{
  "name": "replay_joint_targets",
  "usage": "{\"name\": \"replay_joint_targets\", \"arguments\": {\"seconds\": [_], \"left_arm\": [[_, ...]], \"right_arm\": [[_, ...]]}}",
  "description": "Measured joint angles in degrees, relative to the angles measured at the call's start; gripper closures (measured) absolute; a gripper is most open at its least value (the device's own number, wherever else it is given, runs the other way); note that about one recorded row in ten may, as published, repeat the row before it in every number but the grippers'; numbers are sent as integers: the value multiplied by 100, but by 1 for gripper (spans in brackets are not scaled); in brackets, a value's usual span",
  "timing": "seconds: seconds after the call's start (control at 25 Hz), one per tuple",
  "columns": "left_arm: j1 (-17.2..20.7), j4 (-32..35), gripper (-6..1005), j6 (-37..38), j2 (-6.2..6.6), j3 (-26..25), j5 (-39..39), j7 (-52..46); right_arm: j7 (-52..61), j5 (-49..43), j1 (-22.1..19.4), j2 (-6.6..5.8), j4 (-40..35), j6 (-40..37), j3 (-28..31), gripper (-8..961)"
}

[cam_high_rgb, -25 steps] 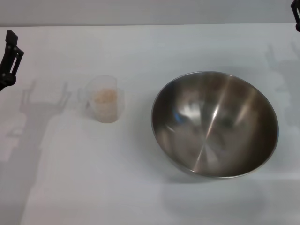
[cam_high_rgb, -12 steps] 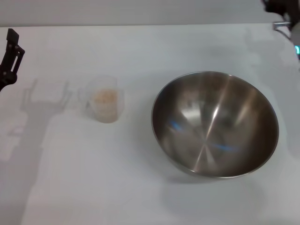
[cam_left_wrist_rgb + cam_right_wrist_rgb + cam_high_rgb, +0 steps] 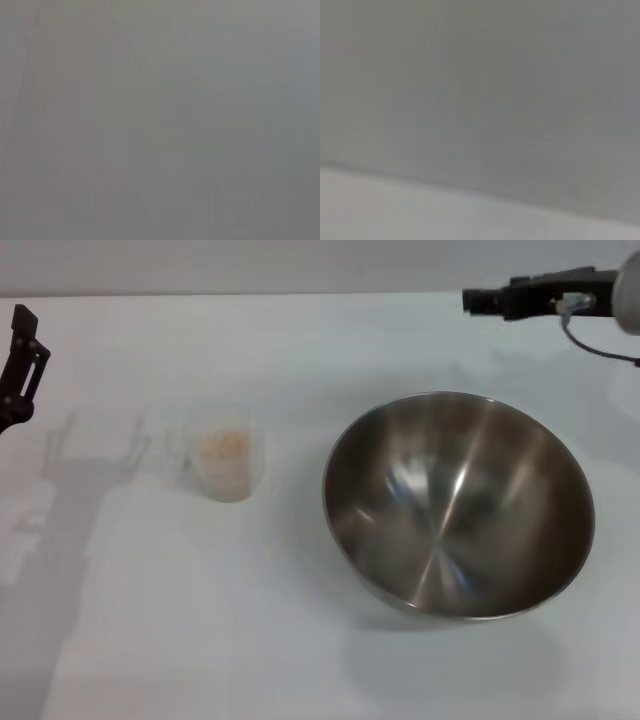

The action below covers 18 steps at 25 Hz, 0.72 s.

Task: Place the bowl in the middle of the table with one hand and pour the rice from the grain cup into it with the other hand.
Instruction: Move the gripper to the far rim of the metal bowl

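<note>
Right gripper [image 3: 478, 301]: in the head view it reached in sideways from the far right, beyond the bowl's far rim and clear of it; whether its fingers were spread or pressed together could not be told.
Left gripper [image 3: 22, 350]: it sat at the table's left edge, well to the left of the bowl and apart from everything; its finger state could not be told either.
Bowl [image 3: 458, 504]: this steel bowl stood upright and unheld on the table [image 3: 300, 640], right of the middle, with nothing in it.
Grain cup [image 3: 226, 461]: it stood upright well left of the bowl, with the rice [image 3: 222, 445] inside.
Risk 1: the bowl's rim looked thin and slick, so a shallow bite could slip or tip the bowl as it was dragged.
Risk 2: a wide sweep leftward could push the bowl into the cup and spill the grains.
Risk 3: the light cup could topple if the left gripper came at it off-centre.
Open room: bare tabletop lay between bowl and cup, and on the near side of the bowl.
Edges: the table's far edge ran just beyond the right gripper; the bowl's right side lay near the picture's right border.
Left wrist view: only a flat grey field, nothing to place.
Right wrist view: grey above a paler band, probably the table; neither bowl nor fingers showed.
</note>
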Motion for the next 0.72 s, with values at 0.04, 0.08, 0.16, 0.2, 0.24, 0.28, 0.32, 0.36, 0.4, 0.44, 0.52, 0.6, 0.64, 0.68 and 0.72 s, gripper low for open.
{"name": "replay_joint_targets", "arguments": {"seconds": [0.04, 0.08, 0.16, 0.2, 0.24, 0.28, 0.32, 0.36, 0.4, 0.44, 0.52, 0.6, 0.64, 0.68, 0.72], "left_arm": [[-1, 4, 138, 0, 0, -8, -2, 0], [-3, 5, 138, -1, 0, -14, -1, 0], [-8, 6, 138, 0, 4, -27, -3, -1], [-9, 7, 138, 0, 5, -34, -2, -1], [-12, 8, 138, 0, 6, -39, -2, -1], [-12, 8, 138, 0, 6, -39, -2, -1], [-13, 9, 138, 0, 7, -41, -2, -1], [-13, 9, 139, 0, 7, -41, -2, -1], [-20, 9, 139, 1, 8, -43, -2, -1], [-23, 9, 139, 1, 11, -43, -1, -1], [-23, 9, 139, 1, 11, -43, -1, -1], [-25, 9, 139, 2, 18, -43, -1, -1], [-26, 9, 139, 1, 18, -43, -1, -1], [-26, 9, 139, 1, 18, -43, -1, -1], [-26, 9, 139, 1, 18, -43, -1, -1]], "right_arm": [[-81, -4, 125, -31, -139, 674, 243, 296], [-132, -7, 235, -56, -199, 1144, 432, 296], [-220, -34, 485, -144, -259, 2046, 788, 296], [-245, -49, 586, -189, -248, 2359, 885, 296], [-271, -67, 695, -247, -215, 2655, 987, 296], [-305, -82, 788, -304, -170, 2928, 1071, 297], [-348, -118, 865, -347, -114, 3096, 1131, 297], [-394, -174, 947, -392, -57, 3268, 1188, 297], [-432, -258, 1009, -418, -4, 3398, 1220, 297], [-483, -372, 1077, -448, 57, 3514, 1247, 297], [-578, -590, 1192, -487, 198, 3695, 1264, 297], [-669, -738, 1277, -507, 352, 3804, 1240, 296], [-719, -801, 1317, -508, 433, 3841, 1223, 296], [-755, -841, 1346, -505, 495, 3864, 1214, 296], [-790, -878, 1369, -497, 553, 3879, 1206, 298]]}}
